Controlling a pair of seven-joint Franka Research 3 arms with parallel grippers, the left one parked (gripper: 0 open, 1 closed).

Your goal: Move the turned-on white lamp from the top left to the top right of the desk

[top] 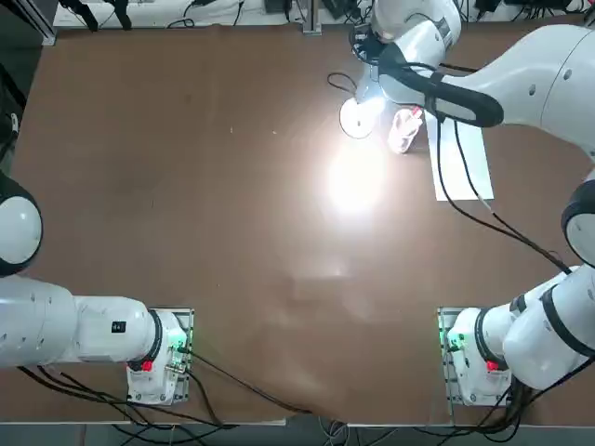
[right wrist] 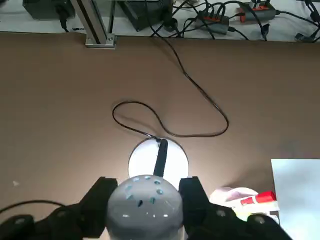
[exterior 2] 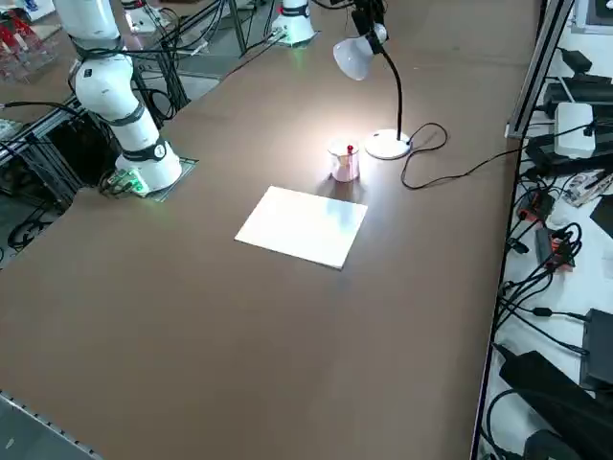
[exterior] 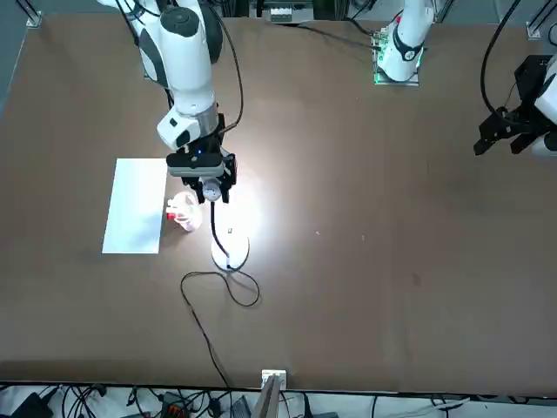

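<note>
The white lamp (top: 356, 118) stands lit on the brown desk (top: 186, 204), toward the far side and right of centre. Its round base (exterior: 230, 252) rests flat on the desk, and the black neck curves up to the glowing head (exterior 2: 352, 57). My right gripper (right wrist: 145, 197) is shut on the lamp's head (right wrist: 145, 207), one finger (right wrist: 97, 197) pressed against each side. The gripper (exterior: 207, 185) hangs above the base, which shows below it (right wrist: 158, 160). A thin black cord (right wrist: 170, 115) loops away from the base toward the desk's far edge.
A clear pen cup (top: 404, 130) with a red-capped pen stands just right of the lamp's base, well below my fingers (right wrist: 240, 200). A white paper sheet (top: 460, 158) lies beyond it on the right. A bright pool of light falls on the desk (top: 353, 181).
</note>
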